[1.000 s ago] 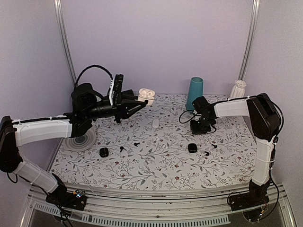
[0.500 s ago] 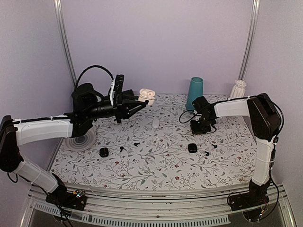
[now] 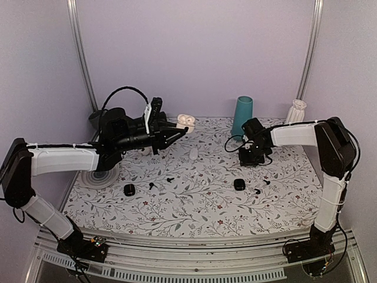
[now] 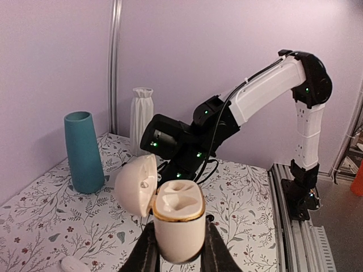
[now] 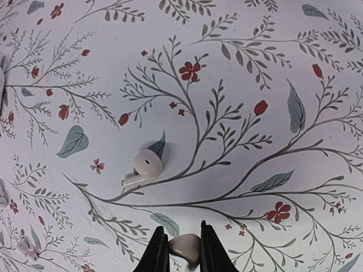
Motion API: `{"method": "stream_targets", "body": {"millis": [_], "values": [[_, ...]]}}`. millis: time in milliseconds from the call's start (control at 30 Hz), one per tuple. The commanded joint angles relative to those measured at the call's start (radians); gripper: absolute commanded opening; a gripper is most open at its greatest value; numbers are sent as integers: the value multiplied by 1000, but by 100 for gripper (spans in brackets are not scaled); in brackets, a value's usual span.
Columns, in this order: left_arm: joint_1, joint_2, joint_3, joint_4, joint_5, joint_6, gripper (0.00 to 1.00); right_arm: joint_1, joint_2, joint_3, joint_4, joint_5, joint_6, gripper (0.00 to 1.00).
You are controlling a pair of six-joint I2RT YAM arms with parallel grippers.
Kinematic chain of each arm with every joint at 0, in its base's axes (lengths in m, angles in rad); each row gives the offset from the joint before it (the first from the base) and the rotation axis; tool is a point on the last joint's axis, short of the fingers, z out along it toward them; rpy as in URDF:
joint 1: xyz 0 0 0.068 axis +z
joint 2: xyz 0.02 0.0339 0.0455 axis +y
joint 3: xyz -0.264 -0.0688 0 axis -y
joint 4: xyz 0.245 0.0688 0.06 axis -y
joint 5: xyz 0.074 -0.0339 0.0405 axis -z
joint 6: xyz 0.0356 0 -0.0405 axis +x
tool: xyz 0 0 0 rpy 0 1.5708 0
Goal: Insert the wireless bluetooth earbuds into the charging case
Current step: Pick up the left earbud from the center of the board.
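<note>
Now, your left arm stretches across the table [image 3: 194, 206] toward 12 o'clock, with the left gripper [image 3: 177, 131] raised and clamped on the case [image 4: 178, 218], whose lid hangs open at 9 o'clock. Your right arm folds at the elbow, wrist pointing down near 1 o'clock. The right gripper [image 5: 180, 249] pinches a white bud [image 5: 184, 243], and a loose bud [image 5: 144, 167] lies near it at 11 o'clock.

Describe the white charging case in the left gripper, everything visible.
The charging case is a glossy cream-white pebble, plastic by the look, with a gold rim around its mouth. Its domed lid is hinged open to one side, and the two wells inside look empty. It stands upright, held aloft, pinched at its lower body by the left gripper; nothing else touches it.
</note>
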Motion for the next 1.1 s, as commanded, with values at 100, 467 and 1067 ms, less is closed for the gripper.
{"method": "stream_targets", "body": {"millis": [100, 467, 1067], "values": [[-12, 23, -3, 57, -43, -7, 0, -2, -62, 1, 33, -7, 24, 13], [-22, 59, -15, 92, -44, -16, 0, 19, -167, -29, 78, -32, 56, 13], [-26, 103, -55, 276, 87, 3, 0, 135, -441, -14, 186, -34, 9, 16]]}}
